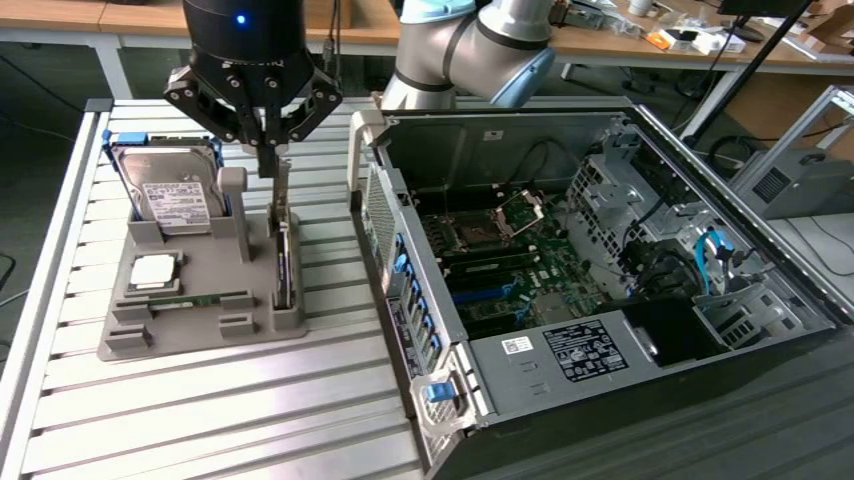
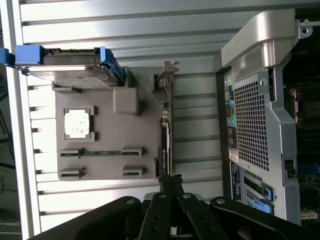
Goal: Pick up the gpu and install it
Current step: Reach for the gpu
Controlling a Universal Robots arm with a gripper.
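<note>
Gpu (image 1: 283,255), thin flat dark expansion card with a narrow silvery metal bracket at one end, standing on its long edge in a slot of a grey moulded plastic holder (image 1: 200,325), along the holder's edge nearest the open dark computer case (image 1: 601,250). Long axis parallel to that edge. Bracket end toward the holder's corner beside the silver hard drive in a blue frame (image 1: 167,190), plain end toward the opposite corner. Seated in the slot, not lifted.

Above the bracket end in the exterior view: black gripper (image 1: 274,170) on a grey-and-blue robot arm (image 1: 467,45), pointing straight down, jaws pressed together with nothing visibly pinched. In the wrist view, lined up with the card's long axis. Card therefore below the jaws, thin top edge facing up. Contact between jaws and bracket: cannot tell.

Elsewhere on the holder, away from the card: square silvery processor chip (image 1: 154,270) and slim green memory stick (image 1: 200,298). Holder resting on a slatted aluminium surface (image 1: 200,420), near its edge beside the case.

Writing: white label with dark print on the hard drive, small white sticker with a square code and larger black label with white print on the case's metal cover. None readable, no brand legible.
</note>
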